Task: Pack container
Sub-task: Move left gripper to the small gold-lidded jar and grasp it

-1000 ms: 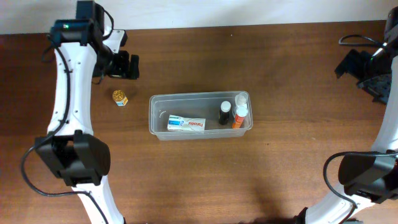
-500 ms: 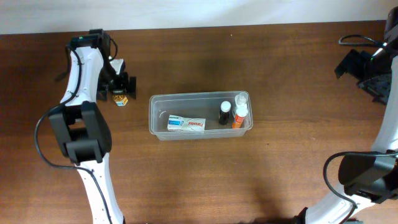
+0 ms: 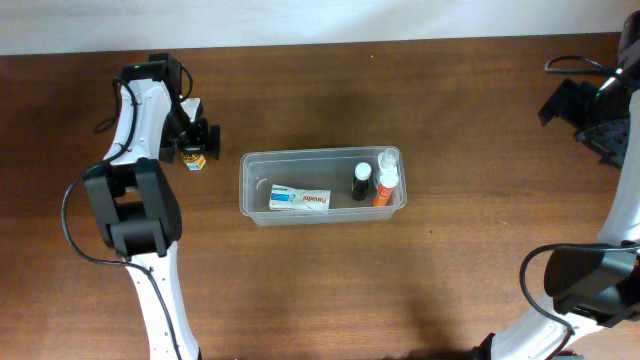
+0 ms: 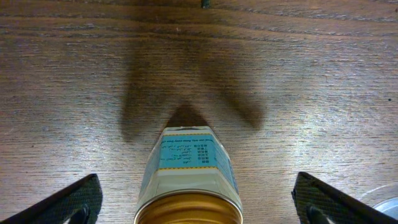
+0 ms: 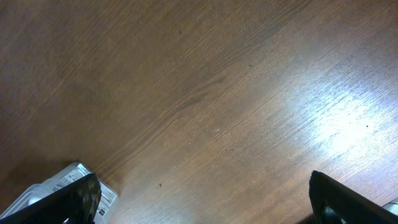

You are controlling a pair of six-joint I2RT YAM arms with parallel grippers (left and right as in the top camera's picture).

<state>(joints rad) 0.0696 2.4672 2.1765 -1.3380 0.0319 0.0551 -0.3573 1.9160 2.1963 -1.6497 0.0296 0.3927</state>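
The left gripper (image 3: 194,146) has come down over the jar (image 4: 189,180), jaws wide around it, so gripping it for the container (image 3: 320,153) looks next.

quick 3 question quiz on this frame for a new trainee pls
1. Where is the gold-lidded jar relative to the container?
A inside it
B outside it, on the table
C balanced on its rim
2. True or false: the left gripper is clamped shut on the jar.
3. How many bottles are in the container?

Key: 1 B. 2 False; its fingers stand wide open on either side of the jar. 3 Three.
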